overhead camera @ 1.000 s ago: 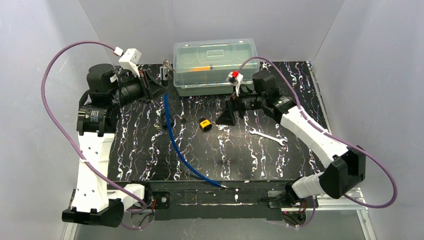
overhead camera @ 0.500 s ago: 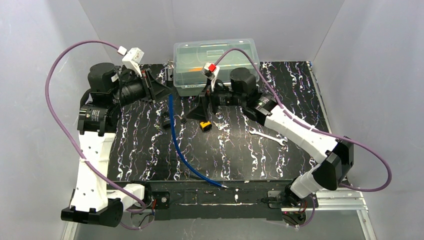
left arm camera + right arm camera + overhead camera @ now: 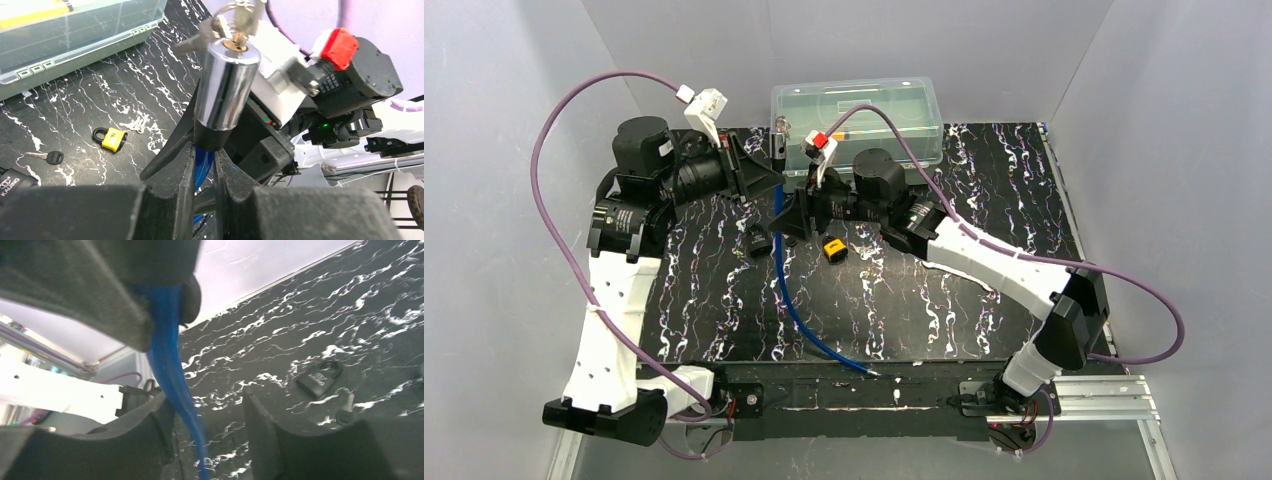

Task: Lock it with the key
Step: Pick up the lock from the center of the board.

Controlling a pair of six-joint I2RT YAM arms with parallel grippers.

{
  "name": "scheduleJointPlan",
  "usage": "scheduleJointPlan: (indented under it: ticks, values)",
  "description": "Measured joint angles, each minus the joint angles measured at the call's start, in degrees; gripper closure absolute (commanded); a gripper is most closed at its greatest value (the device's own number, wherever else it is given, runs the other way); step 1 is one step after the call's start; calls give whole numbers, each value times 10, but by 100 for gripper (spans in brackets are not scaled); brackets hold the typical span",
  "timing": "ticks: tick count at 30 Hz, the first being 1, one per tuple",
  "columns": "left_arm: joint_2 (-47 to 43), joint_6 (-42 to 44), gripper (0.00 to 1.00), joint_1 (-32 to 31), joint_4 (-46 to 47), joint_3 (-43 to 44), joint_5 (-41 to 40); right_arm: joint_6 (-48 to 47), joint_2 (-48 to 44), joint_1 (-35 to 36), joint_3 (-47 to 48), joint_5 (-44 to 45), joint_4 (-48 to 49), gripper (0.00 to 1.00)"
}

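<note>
Left gripper (image 3: 204, 154) is clamped on the blue cable (image 3: 796, 312), just under the chrome lock cylinder (image 3: 226, 85). Right gripper (image 3: 207, 427) straddles the same cable farther along, jaws apart, with a gap on one side.

Count: one cylinder, two key bunches (image 3: 235, 17), one loose black-headed key (image 3: 50, 157), one yellow padlock (image 3: 112, 138), one black padlock (image 3: 320, 377).

One key bunch sits at the cylinder's end face, raised off the table (image 3: 924, 300), near the clear box (image 3: 856, 110). The right wrist crowds close behind it. The inserted key lies along the cylinder's long axis, head outward, away from the left fingers.
</note>
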Motion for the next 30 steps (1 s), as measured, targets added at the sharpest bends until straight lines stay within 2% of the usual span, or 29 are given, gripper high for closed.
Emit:
scheduleJointPlan:
  ticks: [3, 4, 8, 10, 12, 18, 26, 30]
  values:
    - [1, 1, 99, -2, 6, 0, -6, 29, 9, 2, 0, -2, 18, 92]
    - [3, 1, 95, -2, 9, 0, -10, 37, 9, 3, 0, -3, 21, 99]
    - [13, 2, 41, -2, 8, 10, -18, 74, 9, 5, 0, -5, 28, 99]
    - [22, 5, 26, -4, -5, 31, -19, 95, 9, -3, 0, -3, 28, 99]
    - [25, 11, 17, -4, -14, 53, -25, 117, 8, -23, 0, -2, 31, 99]
    - [0, 25, 8, 10, -8, 61, -26, 174, -23, -96, -1, -4, 35, 99]
    - [-41, -3, 15, 7, 67, -104, 33, 218, -90, -125, 11, -18, 71, 99]
    - [-29, -21, 19, -15, 100, -146, 46, 229, -99, -125, 18, -25, 83, 99]
